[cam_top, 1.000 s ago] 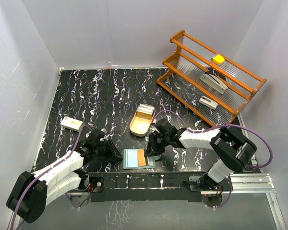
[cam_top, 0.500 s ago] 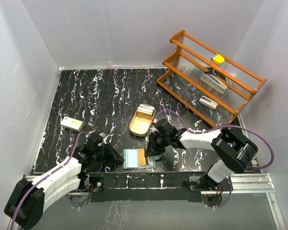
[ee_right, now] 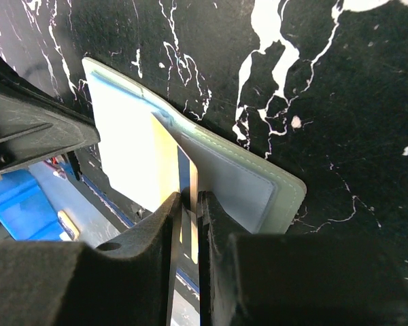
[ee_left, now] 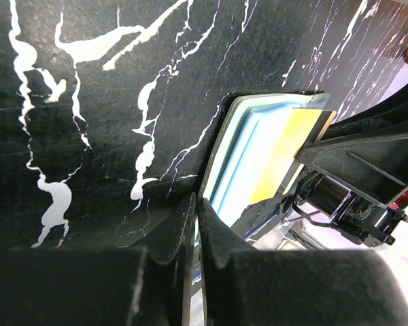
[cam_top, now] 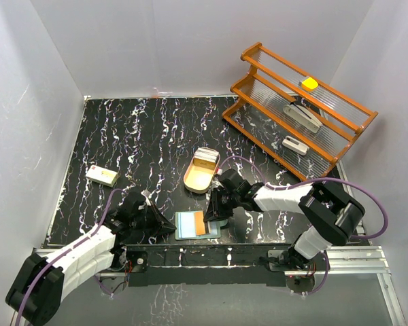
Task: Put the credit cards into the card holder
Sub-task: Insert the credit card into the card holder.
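Pinching orange-tan credit card point(ee_right: 166, 157) on card holder point(ee_right: 239, 185): right fingers point(ee_right: 149, 272); left fingers point(ee_left: 162, 261) pressed together.

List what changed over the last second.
The left gripper edged toward the table's near edge, onto the card holder's left edge, and closed on it. The right gripper kept pinching the orange card over the holder. Holder, card and tray stayed put.

- nothing readable anywhere tbh
- orange card point(ee_right: 164, 156) and card holder point(ee_right: 238, 180) show no legible print
- white box point(cam_top: 101, 175) off to the left: too small to read
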Controlling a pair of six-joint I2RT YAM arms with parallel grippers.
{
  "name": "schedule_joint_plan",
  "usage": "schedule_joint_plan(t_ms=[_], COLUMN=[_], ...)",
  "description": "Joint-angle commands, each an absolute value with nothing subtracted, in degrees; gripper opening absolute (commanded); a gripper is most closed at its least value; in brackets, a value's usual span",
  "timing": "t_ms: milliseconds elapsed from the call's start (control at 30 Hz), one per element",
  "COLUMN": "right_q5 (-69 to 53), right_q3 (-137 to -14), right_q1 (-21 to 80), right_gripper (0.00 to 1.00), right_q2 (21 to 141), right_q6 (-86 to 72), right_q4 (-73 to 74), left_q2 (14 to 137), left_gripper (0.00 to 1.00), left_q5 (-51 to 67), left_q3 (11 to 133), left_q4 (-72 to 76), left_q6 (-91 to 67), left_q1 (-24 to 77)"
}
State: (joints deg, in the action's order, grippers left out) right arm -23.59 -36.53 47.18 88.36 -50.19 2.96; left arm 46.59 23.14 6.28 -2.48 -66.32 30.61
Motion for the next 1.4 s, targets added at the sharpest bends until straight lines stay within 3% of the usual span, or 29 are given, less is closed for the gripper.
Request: schedule_joint_plan(t_ms=[0,800,1133,1367], right_q5=[-21.18,-17.28,-10.34,-7.12], right_q3=[-36.14,-36.91,-43.94,-46.49], right_q1=[48.05,51.63,52.83,54.87], right_gripper=[0.14,0.20,0.45,0.51], right_q2=[88.41,87.43,85.93,85.46], right_q6=[-51.85,-56.36,-53.57,-52.10], right_q4=[0.53,0.65,15.36,19.89], left_q2=[45.50,44.65,45.25,45.26], left_gripper=[0.03,0.00,0.00,0.01], left_q5=[23.50,22.33,22.71,22.32], left_q3=[5.59,4.91,5.56,6.19], left_q4=[-4.35,-3.94,-2.49,-2.19], left_q6=[-66.67,-68.71,-68.60,-68.90], left_q1=[31.13,31.83,32.28,32.50])
